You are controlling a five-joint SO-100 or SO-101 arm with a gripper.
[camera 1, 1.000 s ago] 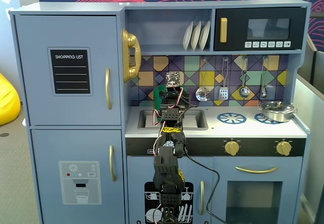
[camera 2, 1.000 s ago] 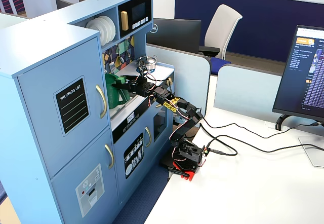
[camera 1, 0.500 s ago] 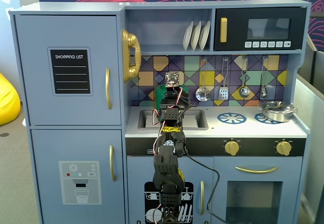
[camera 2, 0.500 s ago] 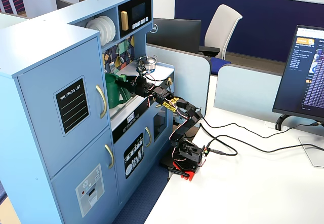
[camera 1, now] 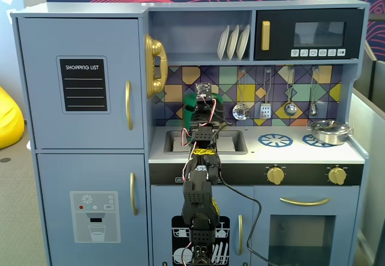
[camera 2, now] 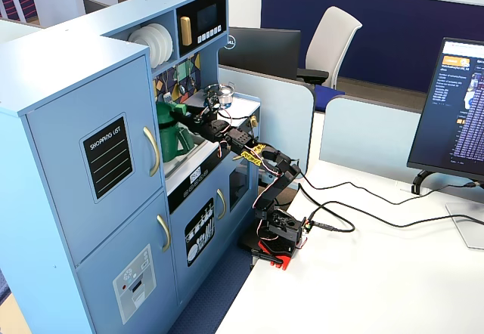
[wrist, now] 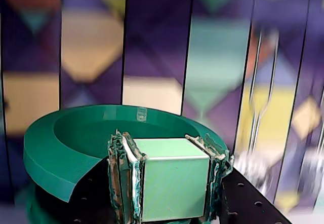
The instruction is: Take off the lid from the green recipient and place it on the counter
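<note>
The dark green lid [wrist: 76, 133] fills the lower wrist view, rim up. My gripper [wrist: 169, 145] is shut on its light green block handle [wrist: 172, 183]. In a fixed view the lid [camera 2: 166, 112] sits tilted at the top of the green recipient [camera 2: 171, 143], with the gripper [camera 2: 184, 113] on it. I cannot tell whether lid and recipient touch. The recipient stands at the sink end of the white counter [camera 2: 243, 107]. In the front fixed view the arm hides most of it. Only a green edge of the lid [camera 1: 190, 102] shows beside the gripper [camera 1: 203, 106].
A silver pot [camera 1: 328, 132] stands on the right burner ring, and the left burner ring [camera 1: 275, 139] is bare. The recessed sink [camera 1: 174, 142] lies under the arm. Utensils [camera 1: 264, 106] hang on the tiled back wall. A shelf with plates [camera 1: 233, 42] is overhead.
</note>
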